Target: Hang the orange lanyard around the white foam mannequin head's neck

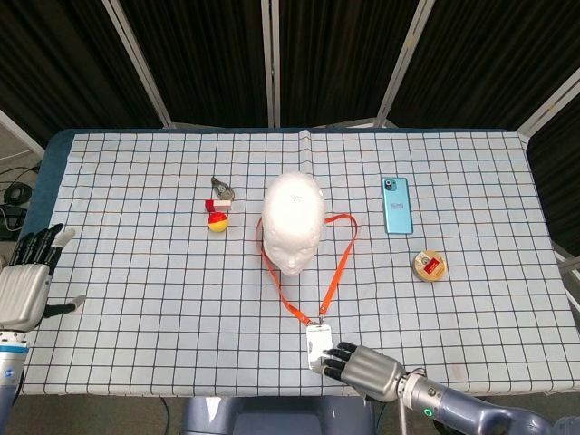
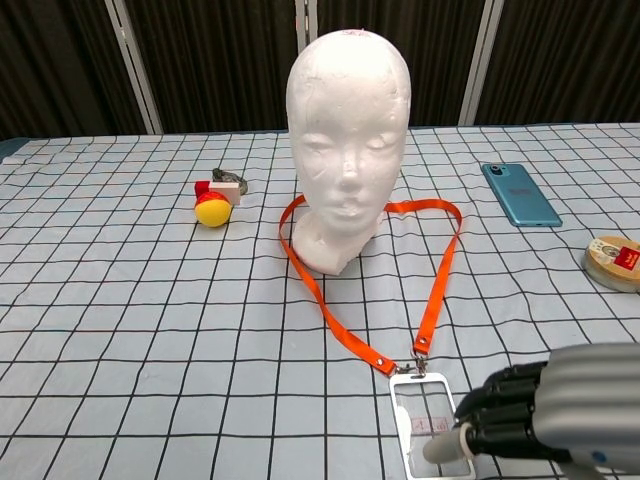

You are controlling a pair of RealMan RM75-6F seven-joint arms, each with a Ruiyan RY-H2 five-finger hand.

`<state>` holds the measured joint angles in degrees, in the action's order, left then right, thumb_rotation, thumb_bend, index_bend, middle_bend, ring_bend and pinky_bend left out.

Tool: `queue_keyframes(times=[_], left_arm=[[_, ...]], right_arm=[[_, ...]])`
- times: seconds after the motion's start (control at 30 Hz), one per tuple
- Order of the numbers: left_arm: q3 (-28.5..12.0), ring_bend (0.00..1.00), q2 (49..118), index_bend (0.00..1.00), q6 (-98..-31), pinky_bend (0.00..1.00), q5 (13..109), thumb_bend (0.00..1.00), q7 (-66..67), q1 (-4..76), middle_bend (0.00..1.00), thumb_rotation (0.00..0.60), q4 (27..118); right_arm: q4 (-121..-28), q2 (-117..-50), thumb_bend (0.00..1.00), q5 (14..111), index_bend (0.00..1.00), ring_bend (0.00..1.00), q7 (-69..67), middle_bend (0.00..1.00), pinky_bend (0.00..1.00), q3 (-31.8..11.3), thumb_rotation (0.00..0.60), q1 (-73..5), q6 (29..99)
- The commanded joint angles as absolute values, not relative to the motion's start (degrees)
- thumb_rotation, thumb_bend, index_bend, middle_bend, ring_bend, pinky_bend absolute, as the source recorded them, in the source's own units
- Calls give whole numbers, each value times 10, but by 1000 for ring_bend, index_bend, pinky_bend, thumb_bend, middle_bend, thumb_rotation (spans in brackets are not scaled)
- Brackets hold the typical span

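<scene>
Bright even overhead light, soft shadows, sharp focus

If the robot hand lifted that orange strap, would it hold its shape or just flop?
Probably flop: the orange lanyard lies flat on the table in loose bends around the foam head, like thin ribbon. It looks light. The clear badge holder at its end, touched by the right robot hand, seems stiffer and would likely dangle below.
</scene>
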<state>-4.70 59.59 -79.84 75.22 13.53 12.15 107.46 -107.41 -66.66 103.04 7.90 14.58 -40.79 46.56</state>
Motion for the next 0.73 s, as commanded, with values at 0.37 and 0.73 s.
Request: queue_keyframes(times=[0.37, 0.73], left_arm=[[-32, 0, 600, 0, -819, 0, 783, 0, 126, 104, 0, 600, 1065], [-10, 0, 613, 0, -846, 0, 827, 0, 105, 79, 0, 600, 1029]], right_arm=[[-872, -612, 523, 1084, 71, 93, 93, 110, 82, 112, 600, -224, 861], [-860, -643, 0, 919, 0, 0, -17, 0, 0, 54, 600, -111, 952]])
